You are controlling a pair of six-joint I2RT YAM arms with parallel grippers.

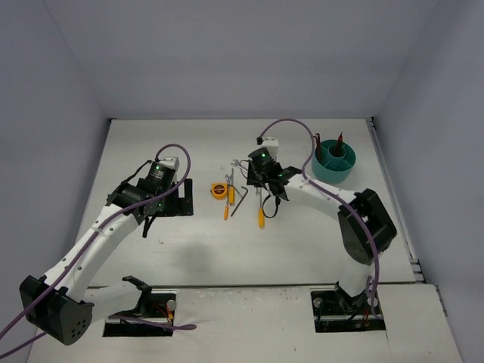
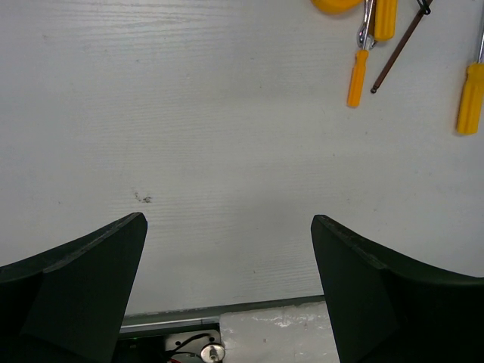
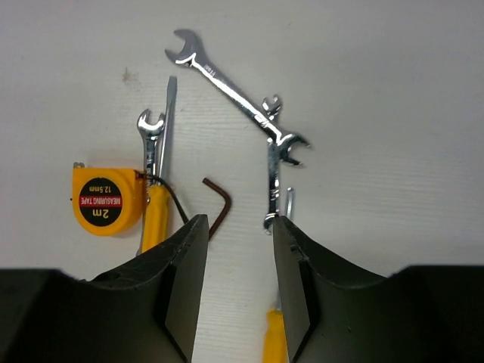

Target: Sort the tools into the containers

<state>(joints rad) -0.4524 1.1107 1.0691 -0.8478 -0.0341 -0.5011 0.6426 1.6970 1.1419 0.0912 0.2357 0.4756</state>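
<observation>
The tools lie in a cluster at mid-table: a yellow tape measure [image 1: 219, 190] [image 3: 106, 200], three screwdrivers with orange or yellow handles, a dark hex key [image 1: 240, 200] [image 3: 219, 204] and silver wrenches [image 1: 240, 165] [image 3: 227, 83]. My right gripper [image 1: 261, 185] [image 3: 238, 227] hovers over them, open, with a screwdriver's yellow handle showing between its fingers. A short wrench [image 3: 272, 181] ends at its right fingertip and the hex key lies by its left one. The teal cup [image 1: 333, 168] stands back right with a red-handled tool [image 1: 340, 140] upright in it. My left gripper [image 1: 168, 203] [image 2: 228, 227] stands wide open and empty, left of the tools.
White walls close in the table at the back and on both sides. The arm bases and their mounting plates [image 1: 348, 310] sit at the near edge. A purple cable [image 1: 291, 125] arcs over the right arm beside the cup.
</observation>
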